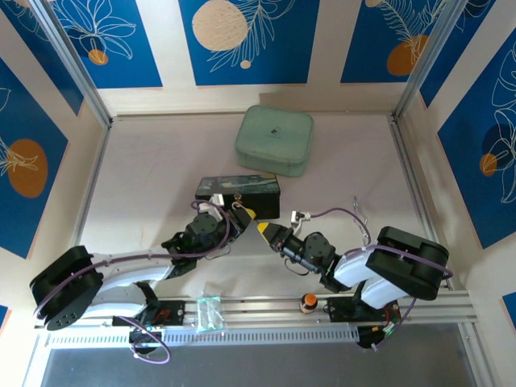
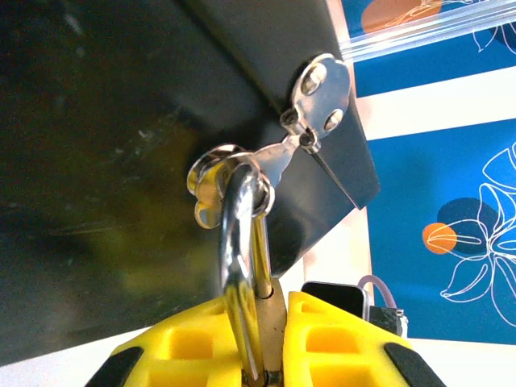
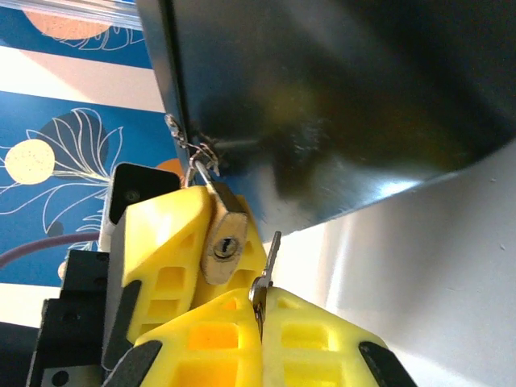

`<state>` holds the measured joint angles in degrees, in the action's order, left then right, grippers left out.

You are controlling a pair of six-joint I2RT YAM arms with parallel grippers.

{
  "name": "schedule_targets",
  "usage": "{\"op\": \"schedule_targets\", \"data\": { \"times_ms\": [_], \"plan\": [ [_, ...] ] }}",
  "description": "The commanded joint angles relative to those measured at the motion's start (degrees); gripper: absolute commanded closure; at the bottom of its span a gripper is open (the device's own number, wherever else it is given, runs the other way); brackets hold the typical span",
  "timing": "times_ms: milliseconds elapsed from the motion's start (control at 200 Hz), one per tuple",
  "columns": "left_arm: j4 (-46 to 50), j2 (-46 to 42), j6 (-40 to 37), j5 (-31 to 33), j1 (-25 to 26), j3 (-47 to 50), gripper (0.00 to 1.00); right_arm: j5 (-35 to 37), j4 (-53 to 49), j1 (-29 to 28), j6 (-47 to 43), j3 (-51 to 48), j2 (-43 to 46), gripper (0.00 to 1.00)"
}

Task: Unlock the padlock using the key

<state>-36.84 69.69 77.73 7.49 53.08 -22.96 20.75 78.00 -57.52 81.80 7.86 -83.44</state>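
Observation:
The brass padlock [image 3: 226, 234] hangs by its silver shackle [image 2: 240, 242] from the hasp loop [image 2: 211, 173] of the dark-blue box [image 1: 239, 192]. My left gripper [image 2: 278, 305] is shut on the padlock's body, holding it with the keyhole turned toward the right wrist camera. My right gripper [image 3: 260, 297] is shut on the head of the small grey key [image 3: 271, 254]. The key's blade points up, just right of the keyhole and slightly apart from the padlock. In the top view the two grippers meet at the box's front edge [image 1: 254, 222].
A pale green case [image 1: 274, 139] lies behind the box. An orange-topped knob [image 1: 308, 302] and a clear plastic bag [image 1: 210, 313] sit on the rail at the near edge. Patterned blue walls enclose the table on three sides.

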Motion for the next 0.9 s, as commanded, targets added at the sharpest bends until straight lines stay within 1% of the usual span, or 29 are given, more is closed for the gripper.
{"op": "schedule_targets", "data": {
  "times_ms": [0, 95, 335, 735, 825, 896],
  "plan": [
    [-4.7, -1.7, -0.2, -0.1, -0.5, -0.9, 1.00, 0.7, 2.5, -0.1, -3.3, 1.0, 2.2, 1.00],
    [-4.9, -1.7, -0.1, 0.2, -0.6, -0.4, 1.00, 0.1, 2.4, 0.6, -3.6, 0.4, 3.4, 1.00],
    [-6.2, -1.0, 0.3, -0.7, -0.5, -0.8, 1.00, -2.9, 2.5, 1.0, -3.5, 2.7, 0.9, 1.00],
    [-8.2, 0.0, 0.9, -1.1, -0.6, -0.4, 1.00, -6.9, 2.5, 1.2, -5.2, 4.8, 0.6, 1.00],
    [-8.8, 0.1, 1.0, -1.2, -0.6, -0.3, 1.00, -7.3, 2.5, 1.9, -4.8, 4.4, 0.6, 1.00],
    [-8.7, -0.1, 1.0, -1.5, -0.6, -0.4, 1.00, -9.2, 2.5, 3.5, -4.4, 4.0, 0.9, 1.00]
  ]
}}
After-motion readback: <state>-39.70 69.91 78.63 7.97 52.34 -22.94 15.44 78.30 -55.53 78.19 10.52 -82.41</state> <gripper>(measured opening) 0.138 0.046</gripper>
